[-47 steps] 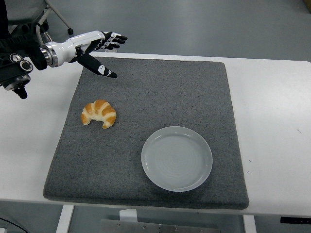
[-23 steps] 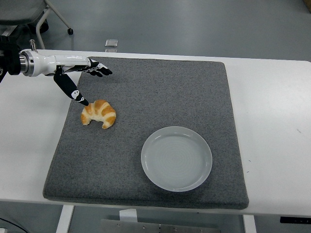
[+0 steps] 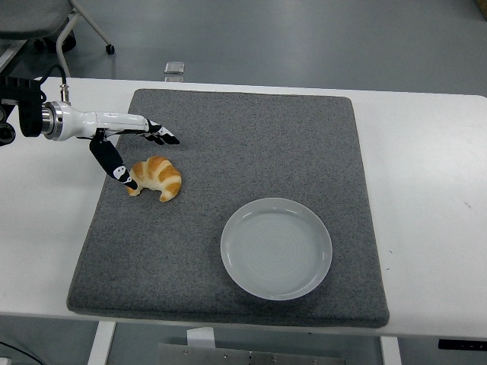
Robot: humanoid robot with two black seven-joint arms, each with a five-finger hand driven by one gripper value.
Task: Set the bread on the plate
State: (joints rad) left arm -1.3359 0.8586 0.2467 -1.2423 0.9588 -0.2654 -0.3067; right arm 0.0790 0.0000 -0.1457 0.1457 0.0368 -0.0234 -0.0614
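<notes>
Head view: left hand [image 3: 131, 148] reaches in from the left edge, fingers spread and holding nothing. The thumb drops down to the croissant's left tip, apparently touching it (contact hard to confirm from this height), while the other fingers [image 3: 161, 137] stretch out just above it. The bread [image 3: 156, 178] sits directly below and slightly right of the hand, on the grey mat [image 3: 259, 144] near its left edge. Its long axis runs left to right, tilting down toward the right, horns curling toward the table's near edge. Only this arm is in view, so it is the nearer one. The plate [image 3: 276, 248] lies well apart, right of the bread and toward the near edge, nothing on it yet.
</notes>
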